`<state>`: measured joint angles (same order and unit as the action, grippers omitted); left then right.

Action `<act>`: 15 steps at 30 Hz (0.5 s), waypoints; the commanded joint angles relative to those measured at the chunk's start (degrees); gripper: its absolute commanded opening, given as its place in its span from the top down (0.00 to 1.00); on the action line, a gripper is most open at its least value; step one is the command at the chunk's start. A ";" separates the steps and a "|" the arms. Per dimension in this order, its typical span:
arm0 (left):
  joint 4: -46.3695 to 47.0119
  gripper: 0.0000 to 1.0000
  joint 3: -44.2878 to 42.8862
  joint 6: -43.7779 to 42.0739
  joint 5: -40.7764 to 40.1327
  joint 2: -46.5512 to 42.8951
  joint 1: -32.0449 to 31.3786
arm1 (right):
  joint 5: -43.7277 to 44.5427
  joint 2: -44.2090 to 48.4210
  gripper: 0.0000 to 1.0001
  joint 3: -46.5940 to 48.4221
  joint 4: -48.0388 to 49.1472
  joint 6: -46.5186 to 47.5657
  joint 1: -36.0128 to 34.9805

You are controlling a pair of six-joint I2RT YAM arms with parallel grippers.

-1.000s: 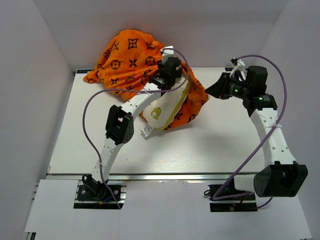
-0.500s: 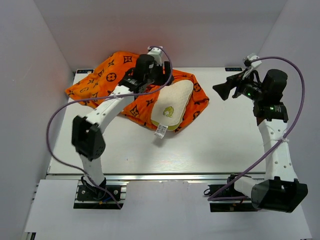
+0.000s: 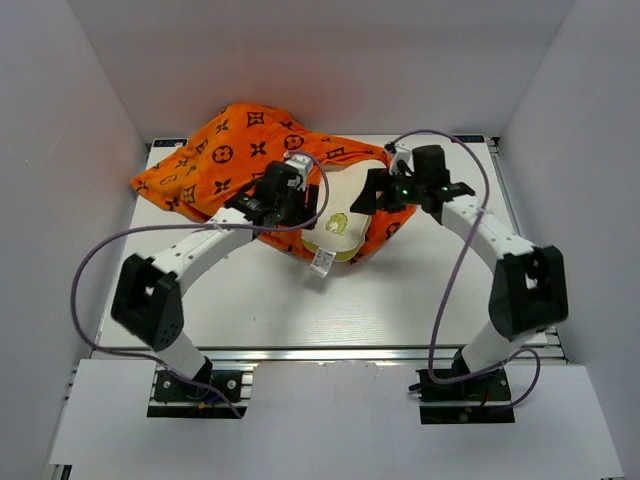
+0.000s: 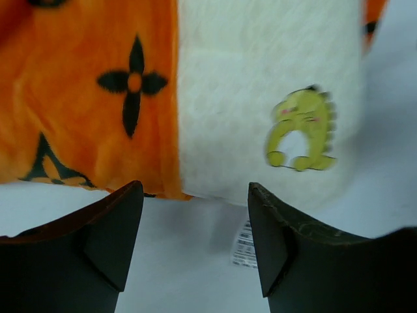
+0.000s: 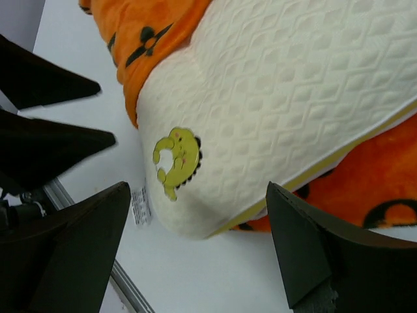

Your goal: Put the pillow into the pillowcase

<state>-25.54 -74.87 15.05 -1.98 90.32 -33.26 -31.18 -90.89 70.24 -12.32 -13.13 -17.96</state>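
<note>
**Workpieces.** The pillowcase (image 3: pixel 235 150) lies bunched on the far left half of the tabletop (image 3: pixel 420 290), reaching toward the centre. The pillow (image 3: pixel 350 195) is partly inside it. The far part is covered by orange fabric, and the near end protrudes from the opening and rests on the tabletop. Orange fabric also lies under the pillow's right side. The exposed end carries a yellow logo (image 3: pixel 340 222), and a yellow band (image 5: pixel 313 173) runs along the pillow's lower edge. A white tag (image 3: pixel 322 262) lies on the tabletop just beside the exposed end.

**Left end effector** (image 3: pixel 300 205). It sits at the left side of the exposed pillow end, over the line where the fabric edge meets the foam. The left wrist view shows both fingers (image 4: pixel 111 241) spread wide with nothing between them. Whether they touch the fabric cannot be determined.

**Right end effector** (image 3: pixel 368 198). It sits at the right side of the pillow, facing the left unit across it. The right wrist view shows the jaws apart, framing the logo end of the pillow and holding nothing. Contact with the pillow cannot be determined.
</note>
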 commanded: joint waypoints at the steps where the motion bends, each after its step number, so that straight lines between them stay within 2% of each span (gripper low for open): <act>1: 0.14 0.25 0.78 -0.11 -5.05 3.96 -0.67 | 3.06 -4.63 0.11 6.57 1.16 -6.47 -1.29; 5: 1.63 0.27 -0.97 -0.11 -9.52 9.95 -0.76 | 3.76 -9.73 0.11 8.86 1.86 -7.79 -2.35; 7: 1.11 0.31 -2.99 -0.37 -10.85 12.23 -0.85 | 4.11 -10.79 0.11 8.95 1.95 -8.40 -2.44; 10: -1.17 0.54 -5.45 -0.81 -12.26 15.84 -0.85 | 4.46 -12.29 0.11 8.69 2.21 -8.76 -2.35; 11: -1.70 0.65 -6.51 -0.90 -11.91 16.11 -0.76 | 4.37 -12.81 0.11 8.51 2.21 -8.76 -2.43; 15: -1.27 0.78 -5.20 -1.16 -10.68 12.44 -0.85 | 3.23 -14.13 0.17 7.46 3.00 -9.73 -2.70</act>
<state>-27.75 -79.09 14.70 -10.17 106.02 -34.63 -27.33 -104.05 76.53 -11.60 -21.43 -20.29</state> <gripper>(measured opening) 0.243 0.846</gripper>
